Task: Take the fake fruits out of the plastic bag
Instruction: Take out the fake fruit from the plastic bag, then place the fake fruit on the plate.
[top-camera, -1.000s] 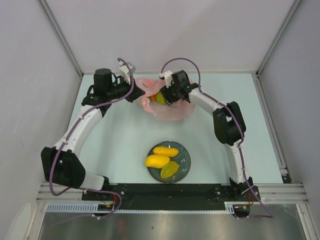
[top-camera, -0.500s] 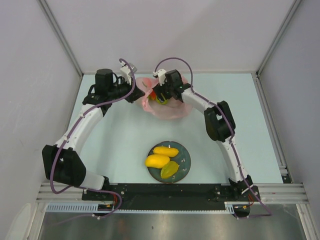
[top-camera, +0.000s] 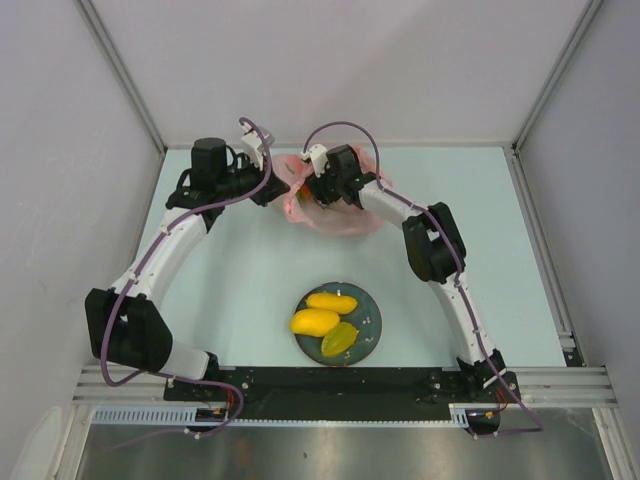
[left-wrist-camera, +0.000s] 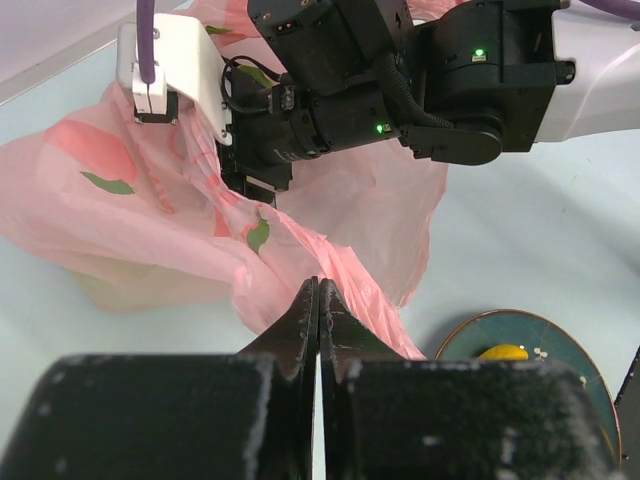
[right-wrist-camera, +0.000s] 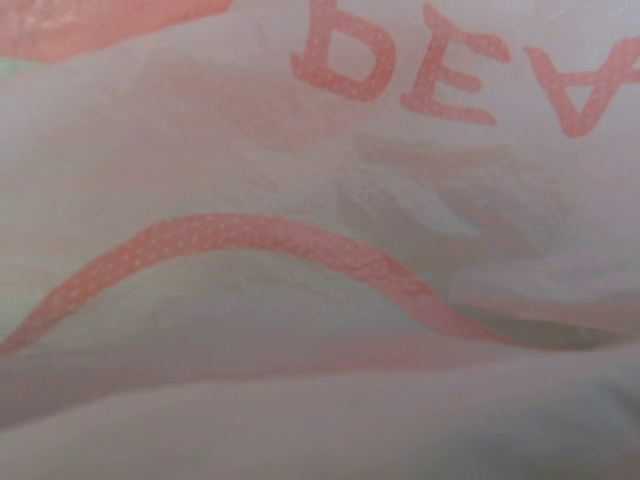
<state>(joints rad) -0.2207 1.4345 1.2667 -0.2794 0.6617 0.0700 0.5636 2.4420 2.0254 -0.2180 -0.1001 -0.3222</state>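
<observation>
Here, left claw (left-wrist-camera: 318, 296) pinches the plastic bag (left-wrist-camera: 150, 205); right claw (top-camera: 320, 192) hidden inside, state unclear.

The bag (top-camera: 342, 218) lies on the counter (top-camera: 230, 270) at the upper centre of the top view. The left pincer (top-camera: 281, 190) touches the bag's left edge. The right pincer (top-camera: 322, 196) sits over the bag's middle, just beside the left one. The plate (top-camera: 373, 312) lies at lower centre, well apart from the bag, with three fruits (top-camera: 314, 321) on it.
</observation>
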